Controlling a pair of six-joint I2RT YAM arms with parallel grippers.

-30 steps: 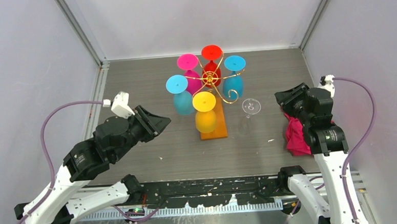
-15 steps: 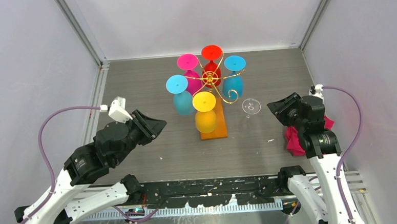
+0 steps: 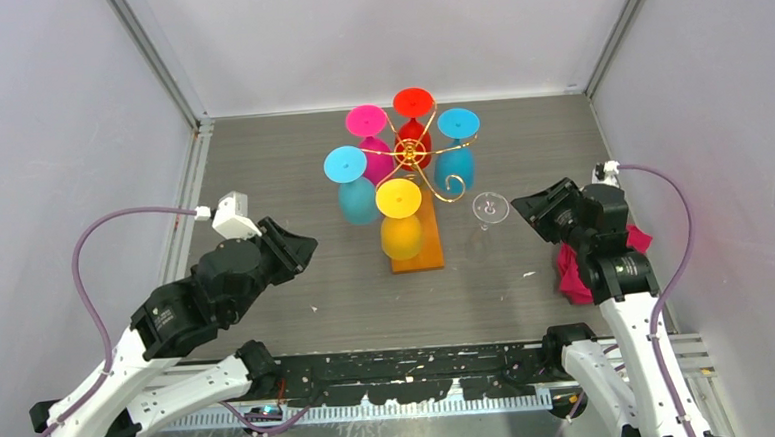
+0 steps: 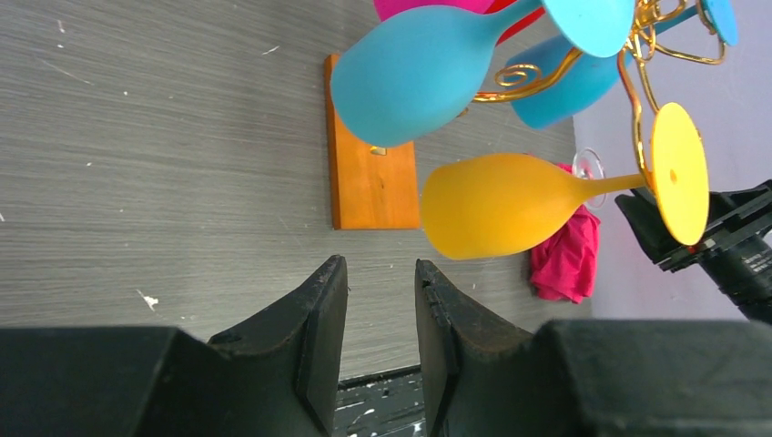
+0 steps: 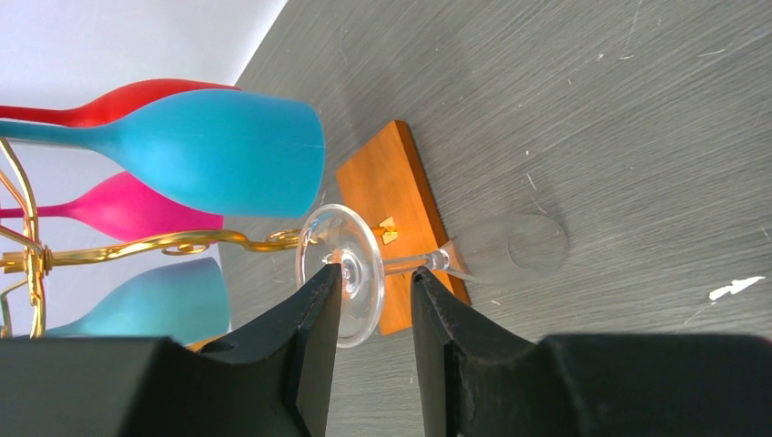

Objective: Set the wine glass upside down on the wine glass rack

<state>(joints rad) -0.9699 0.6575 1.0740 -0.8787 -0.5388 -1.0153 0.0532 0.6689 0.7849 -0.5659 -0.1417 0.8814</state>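
Note:
A clear wine glass [image 3: 490, 209] stands upside down on the table, foot up, just right of the wine glass rack [image 3: 412, 155]. The rack is gold wire on an orange wooden base [image 3: 420, 254]. My right gripper [image 3: 530, 207] is open, a short way right of the glass and pointing at it. In the right wrist view the glass's foot [image 5: 357, 300] and stem show just beyond my right gripper [image 5: 373, 275], with nothing between the fingers. My left gripper [image 3: 305, 245] is open and empty, left of the rack. Bare table shows past my left gripper [image 4: 380, 273] in its wrist view.
Several coloured glasses hang upside down from the rack's arms, the yellow one [image 3: 401, 221] nearest the front. One scroll arm [image 3: 451, 184] beside the clear glass carries nothing. A crumpled pink cloth [image 3: 575, 272] lies under my right arm. Grey walls enclose the table.
My right gripper has moved left, closer to the clear glass. My left arm has drawn back a little toward the near edge. The jaws of both have stayed as they were.

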